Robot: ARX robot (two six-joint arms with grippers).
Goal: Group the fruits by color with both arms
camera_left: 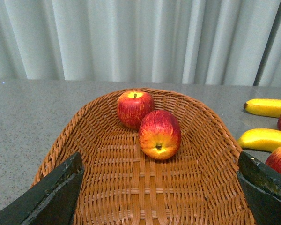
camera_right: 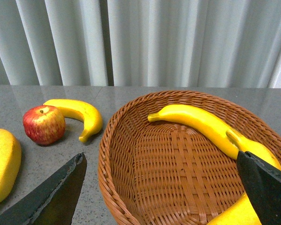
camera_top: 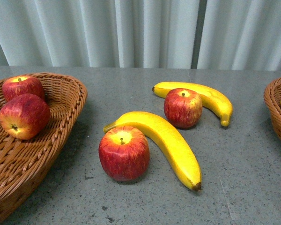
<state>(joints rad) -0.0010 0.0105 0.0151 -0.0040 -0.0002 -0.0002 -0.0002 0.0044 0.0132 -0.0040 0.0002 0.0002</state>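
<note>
On the table lie two red apples, one near and one farther, each beside a yellow banana: the long near one and the far one. The left wicker basket holds two apples. My left gripper hangs open over this basket, with nothing between its fingers. My right gripper is open above the right basket, which holds bananas. Neither arm shows in the front view.
The grey table top ends at a pale curtain behind. The right basket sits at the table's far right edge in the front view. From the right wrist I also see an apple and two bananas on the table.
</note>
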